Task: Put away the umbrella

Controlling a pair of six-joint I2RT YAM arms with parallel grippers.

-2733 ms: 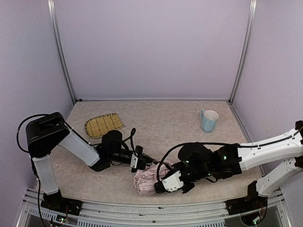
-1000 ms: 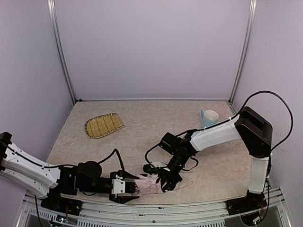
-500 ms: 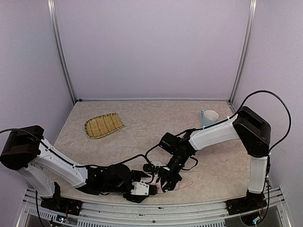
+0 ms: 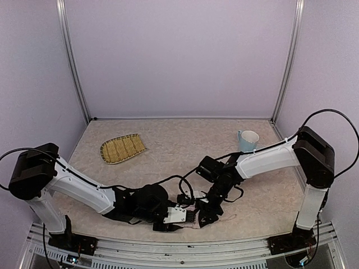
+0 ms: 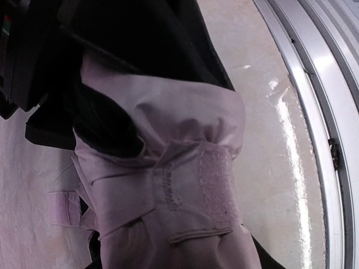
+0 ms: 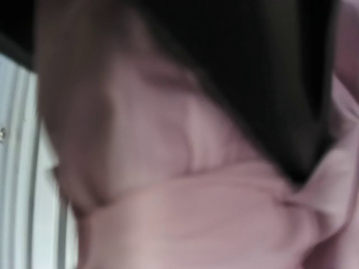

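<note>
Top view shows you the table [image 4: 185, 145], where the left gripper [image 4: 178, 216] and right gripper [image 4: 205, 212] meet, nearly hiding the umbrella [image 4: 194, 218] between their fingers. Wrist views show its pink cloth and strap patch [image 5: 216, 185] close up. Pinching or spread, you cannot tell.

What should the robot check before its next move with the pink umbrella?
1. Umbrella bundled tight: not ok; the fabric is loosely bunched and the strap looks unfastened.
2. Left gripper holding it: cannot tell.
3. Right gripper holding it: cannot tell; its view is blurred.
4. Umbrella lying on the table, inside the front rail: ok.
5. Mug and tray well away from the work: ok.
</note>
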